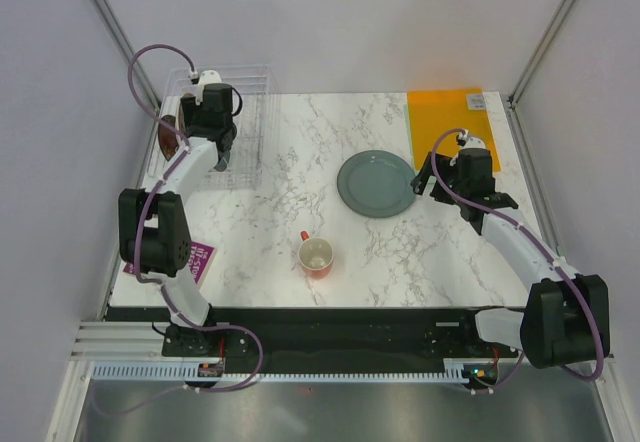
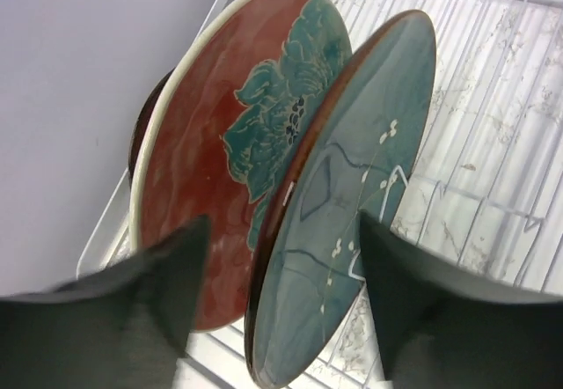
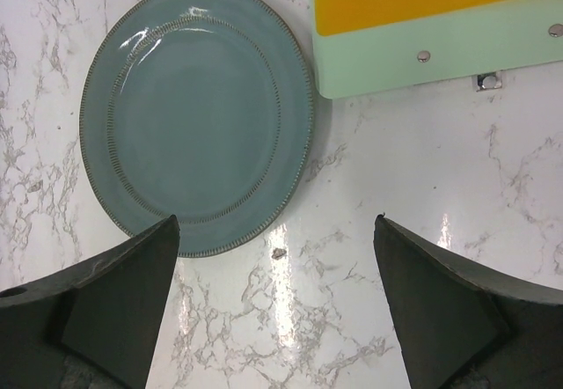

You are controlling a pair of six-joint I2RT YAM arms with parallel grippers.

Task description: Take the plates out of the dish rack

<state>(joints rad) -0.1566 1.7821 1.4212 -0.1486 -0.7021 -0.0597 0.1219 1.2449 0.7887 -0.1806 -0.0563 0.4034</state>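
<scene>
**Left gripper wide around plates in the rack; one plate flat on the table**

The rack (image 1: 250, 90) sits at the far left corner of the table (image 1: 280, 202). The left gripper (image 2: 283, 222) is down inside it, jaws wide apart. Three plates stand on edge there, leaning.

- The red plate (image 2: 207, 143) has a teal flower and a cream rim. Its lower edge runs behind one finger (image 2: 171, 270).
- The teal plate (image 2: 352, 195) has a rust rim and is just beside the red plate. Its lower part lies between the two fingers. The other finger (image 2: 405, 275) is close to its face, but whether they touch cannot be told.
- Of the third plate (image 2: 138, 138), only a dark edge shows behind the red one, towards the left edge.

The grey-green plate (image 1: 377, 184) lies flat, right of the table's centre. The right gripper (image 3: 274, 231) hangs just to its right, over bare marble. Its jaws are spread wide and hold nothing, with the plate's rim near one fingertip.

An orange sheet (image 1: 445, 112) lies at the far right corner, on a pale green board (image 3: 422, 50). A red mug (image 1: 317, 255) stands upright near the middle of the near edge. A purple card (image 1: 197, 260) is at the near left corner.
</scene>
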